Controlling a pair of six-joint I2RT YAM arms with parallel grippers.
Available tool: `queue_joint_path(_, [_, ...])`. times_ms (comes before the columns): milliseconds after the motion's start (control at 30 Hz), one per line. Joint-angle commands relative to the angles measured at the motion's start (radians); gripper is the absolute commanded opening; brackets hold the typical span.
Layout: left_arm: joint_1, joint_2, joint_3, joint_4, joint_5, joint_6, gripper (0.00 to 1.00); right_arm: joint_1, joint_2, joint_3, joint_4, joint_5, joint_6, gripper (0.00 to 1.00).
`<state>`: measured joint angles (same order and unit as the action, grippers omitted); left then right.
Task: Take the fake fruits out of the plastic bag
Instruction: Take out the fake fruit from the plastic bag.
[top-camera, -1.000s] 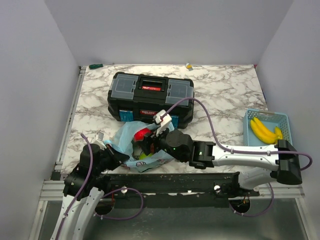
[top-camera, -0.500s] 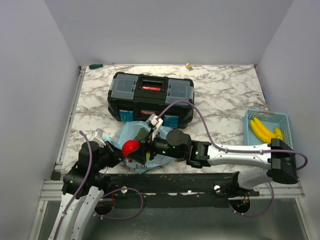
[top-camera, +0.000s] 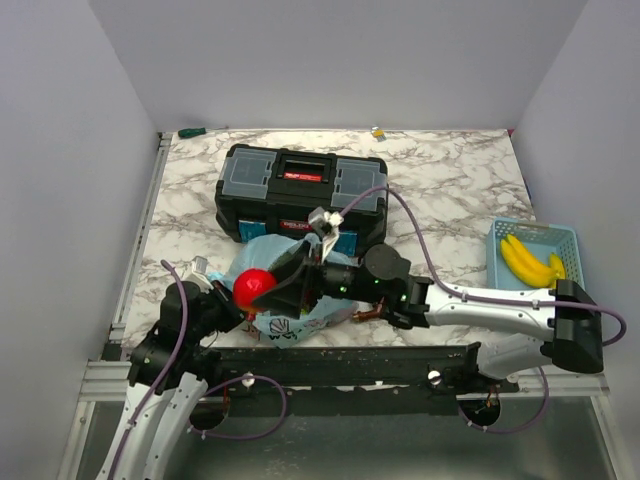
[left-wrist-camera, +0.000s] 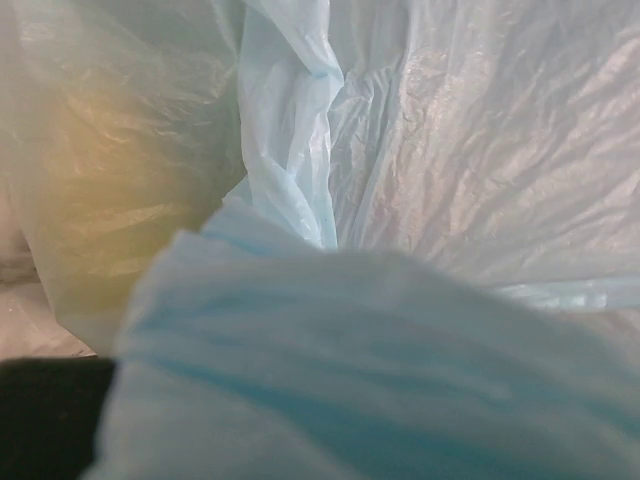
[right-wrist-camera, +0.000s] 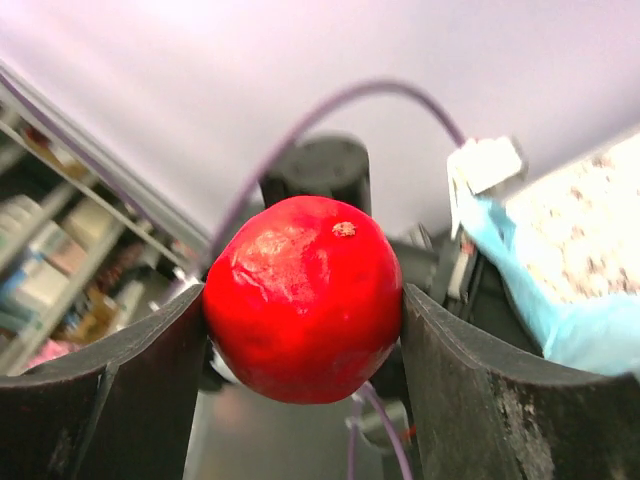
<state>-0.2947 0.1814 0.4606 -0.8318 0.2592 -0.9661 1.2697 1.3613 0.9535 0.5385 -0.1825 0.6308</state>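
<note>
Two grippers meet at the bag (top-camera: 300, 322). The left gripper (top-camera: 218, 303) has its jaws pinched shut on the bag's left edge, and film fills its view. The right gripper (right-wrist-camera: 303, 300) has wide jaws clamping a red fruit (right-wrist-camera: 300, 290) above the bag. A toolbox (top-camera: 300, 185) stands behind both jaws. Far right of them is a basket (top-camera: 533, 227) with bananas (top-camera: 525, 262).

Left fingers (top-camera: 218, 305) pinched, right fingers (right-wrist-camera: 130, 390) clamped.
</note>
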Motion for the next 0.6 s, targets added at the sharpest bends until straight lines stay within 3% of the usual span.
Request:
queue_joint_path(0, [0.000, -0.037, -0.030, 0.019, 0.022, -0.025, 0.00, -0.080, -0.005, -0.035, 0.355, -0.075, 0.266, 0.16])
queue_joint_path(233, [0.000, -0.009, -0.058, 0.124, 0.099, -0.067, 0.00, -0.098, 0.259, 0.032, 0.850, -0.261, 0.589, 0.14])
queue_joint_path(333, [0.000, 0.017, -0.053, 0.152, 0.098, -0.071, 0.00, -0.097, 0.346, 0.116, 0.958, -0.327, 0.692, 0.14])
queue_joint_path(400, [0.000, 0.035, -0.045, 0.160, 0.095, -0.061, 0.00, -0.098, 0.350, 0.128, 0.920, -0.316, 0.685, 0.13])
queue_joint_path(567, [0.000, 0.046, -0.020, 0.114, 0.073, -0.029, 0.00, -0.130, 0.214, 0.127, 0.517, -0.257, 0.474, 0.13])
